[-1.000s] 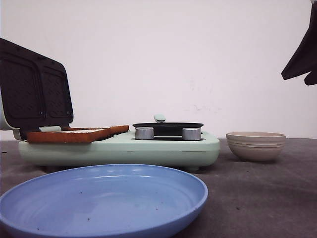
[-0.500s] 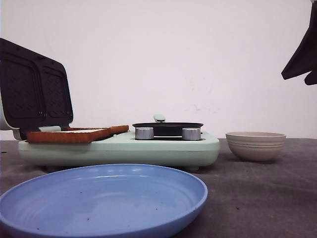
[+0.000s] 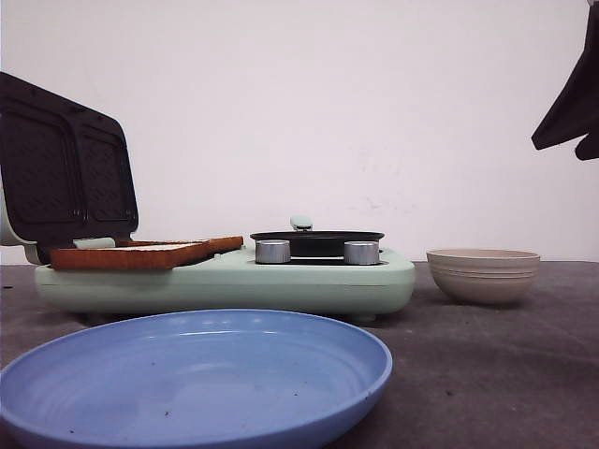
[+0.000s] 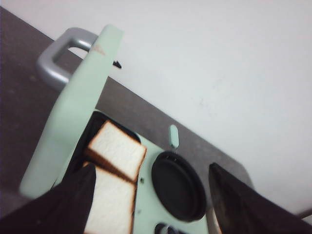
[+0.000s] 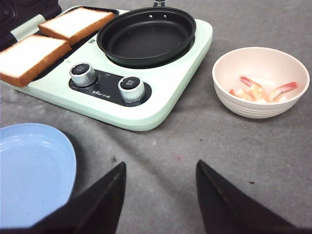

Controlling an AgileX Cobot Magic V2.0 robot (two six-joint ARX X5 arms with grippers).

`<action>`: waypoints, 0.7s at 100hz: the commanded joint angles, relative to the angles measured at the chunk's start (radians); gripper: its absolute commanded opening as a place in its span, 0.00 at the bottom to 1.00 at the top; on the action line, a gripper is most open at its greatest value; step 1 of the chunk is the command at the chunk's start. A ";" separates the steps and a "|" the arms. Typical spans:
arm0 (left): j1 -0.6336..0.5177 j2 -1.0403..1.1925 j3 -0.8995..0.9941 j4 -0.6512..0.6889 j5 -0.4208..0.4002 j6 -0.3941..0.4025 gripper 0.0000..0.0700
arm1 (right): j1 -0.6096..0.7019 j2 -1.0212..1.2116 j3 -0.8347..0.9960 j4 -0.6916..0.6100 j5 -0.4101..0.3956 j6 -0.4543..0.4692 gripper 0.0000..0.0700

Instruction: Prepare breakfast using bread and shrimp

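Two slices of bread (image 5: 29, 58) (image 5: 75, 22) lie side by side on the dark left plate of the mint-green breakfast maker (image 5: 161, 105); the front view shows them edge-on (image 3: 140, 253). Several shrimp (image 5: 263, 90) rest in a beige bowl (image 5: 229, 100) to the right of the maker. My left gripper (image 4: 152, 170) hovers open and empty above the maker, over the bread (image 4: 117, 148) and the pan. Also open and empty, my right gripper (image 5: 160, 163) hangs over bare table in front of the maker. A dark part of the right arm (image 3: 571, 112) shows at the front view's top right.
The maker's lid (image 3: 61, 168) stands open at the left. An empty black pan (image 5: 146, 34) sits on the maker's right half, behind two silver knobs (image 5: 130, 85). A large blue plate (image 3: 197, 374) lies at the table's front.
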 commanded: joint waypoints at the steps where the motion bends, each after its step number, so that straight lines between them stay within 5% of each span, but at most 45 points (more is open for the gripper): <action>1: 0.031 0.043 0.029 0.034 0.044 -0.071 0.56 | 0.004 0.003 0.003 0.010 0.002 -0.005 0.39; 22: 0.169 0.172 0.075 0.145 0.170 -0.207 0.56 | 0.004 0.003 0.003 0.010 0.002 -0.005 0.39; 40: 0.279 0.217 0.076 0.191 0.181 -0.292 0.56 | 0.004 0.003 0.003 0.010 -0.001 -0.005 0.39; 70: 0.314 0.317 0.078 0.192 0.213 -0.282 0.54 | 0.004 0.003 0.003 0.013 -0.002 -0.004 0.39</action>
